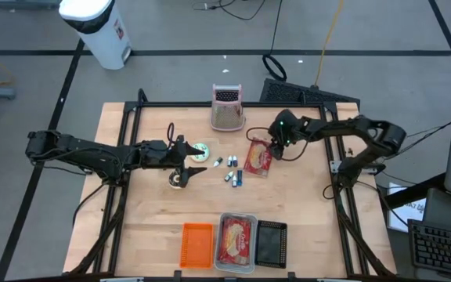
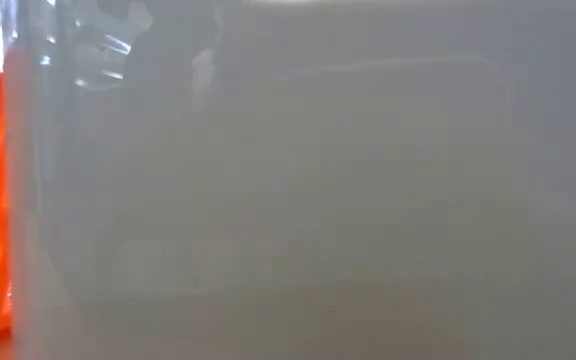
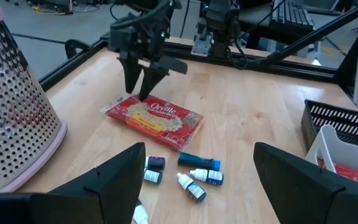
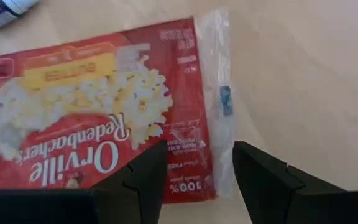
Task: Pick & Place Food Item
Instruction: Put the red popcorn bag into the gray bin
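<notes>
A red popcorn packet [image 1: 258, 159] lies flat on the wooden table, right of centre. My right gripper [image 1: 271, 147] hangs open just over the packet's far right end. In the right wrist view its fingers [image 4: 148, 177] stand either side of the packet's [image 4: 92, 106] clear sealed edge [image 4: 219, 106]. The left wrist view shows this gripper [image 3: 143, 87] slanting down at the packet [image 3: 154, 117], with no contact visible. My left gripper [image 1: 188, 160] waits open left of centre, its fingers [image 3: 114, 180] pointing toward the packet with nothing between them.
A pink-based grater [image 1: 227, 108] stands at the far middle. Small bottles [image 1: 229, 168] lie between the grippers, with a tape roll [image 1: 180, 178] under the left one. Near the front edge sit an orange tray [image 1: 197, 244], a clear tray [image 1: 237, 219] holding a packet, and a black basket [image 1: 271, 243].
</notes>
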Robot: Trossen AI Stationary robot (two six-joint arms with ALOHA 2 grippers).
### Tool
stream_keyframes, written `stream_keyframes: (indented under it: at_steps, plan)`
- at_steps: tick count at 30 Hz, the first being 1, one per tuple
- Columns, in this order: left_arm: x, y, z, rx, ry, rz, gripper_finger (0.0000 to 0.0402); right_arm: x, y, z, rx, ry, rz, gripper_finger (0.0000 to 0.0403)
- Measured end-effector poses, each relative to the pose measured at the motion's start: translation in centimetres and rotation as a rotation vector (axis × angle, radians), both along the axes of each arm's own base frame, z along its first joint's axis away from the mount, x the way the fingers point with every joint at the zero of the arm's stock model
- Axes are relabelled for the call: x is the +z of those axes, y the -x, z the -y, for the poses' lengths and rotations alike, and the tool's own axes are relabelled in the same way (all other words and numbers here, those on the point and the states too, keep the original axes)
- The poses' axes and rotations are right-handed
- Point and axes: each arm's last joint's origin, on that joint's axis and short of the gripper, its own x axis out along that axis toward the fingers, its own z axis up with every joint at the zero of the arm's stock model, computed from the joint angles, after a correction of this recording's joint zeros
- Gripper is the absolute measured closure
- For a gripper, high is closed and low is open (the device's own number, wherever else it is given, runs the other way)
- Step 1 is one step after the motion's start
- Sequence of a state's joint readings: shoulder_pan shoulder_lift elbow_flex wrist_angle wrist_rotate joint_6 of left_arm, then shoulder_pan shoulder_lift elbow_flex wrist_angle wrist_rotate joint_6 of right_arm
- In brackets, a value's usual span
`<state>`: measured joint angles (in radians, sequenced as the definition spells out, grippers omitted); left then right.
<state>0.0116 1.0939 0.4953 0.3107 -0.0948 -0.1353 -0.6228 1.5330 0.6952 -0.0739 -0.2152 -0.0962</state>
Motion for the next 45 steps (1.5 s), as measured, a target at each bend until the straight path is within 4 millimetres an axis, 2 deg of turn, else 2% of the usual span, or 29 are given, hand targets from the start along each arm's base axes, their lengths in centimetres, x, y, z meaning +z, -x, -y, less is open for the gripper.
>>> stream_keyframes:
  at_steps: [8, 11, 15, 21, 25, 29, 33, 40, 45]
  plan:
    - [0.0, 0.0, 0.0, 0.01, 0.031, 0.004, 0.0105, -0.9, -0.1, -0.1, 0.037, -0.046, -0.027, 0.0233]
    - [0.0, 0.0, 0.0, 0.013, 0.042, 0.005, 0.0105, -0.9, -0.2, -0.5, 0.062, -0.085, -0.016, 0.0245]
    - [0.0, 0.0, 0.0, 0.015, 0.051, 0.006, 0.0105, -0.9, -0.2, -0.7, 0.08, -0.081, -0.026, 0.0288]
    - [0.0, 0.0, 0.0, 0.022, 0.073, 0.009, 0.0105, -1.0, -0.1, -0.6, 0.099, -0.013, -0.063, 0.0386]
    - [0.0, 0.0, 0.0, 0.035, 0.111, 0.015, 0.0105, -0.8, -0.1, -0.5, 0.091, 0.05, -0.081, 0.0397]
    - [0.2, -0.1, 0.0, 0.048, 0.154, 0.038, 0.0105, 0.7, 0.0, -1.1, 0.08, 0.17, -0.103, 0.0401]
    - [0.6, -0.2, -0.1, 0.067, 0.184, 0.088, 0.0105, 3.7, -0.2, -2.5, 0.105, 0.303, -0.023, 0.0402]
    - [2.0, -0.3, -0.2, 0.11, 0.226, 0.24, 0.0105, 9.0, -0.2, -7.6, 0.176, 0.54, 0.149, 0.0402]
    - [2.5, -1.1, -0.3, 0.119, 0.267, 0.269, 0.0105, 10.7, -0.3, -11.6, 0.204, 0.654, 0.227, 0.0402]
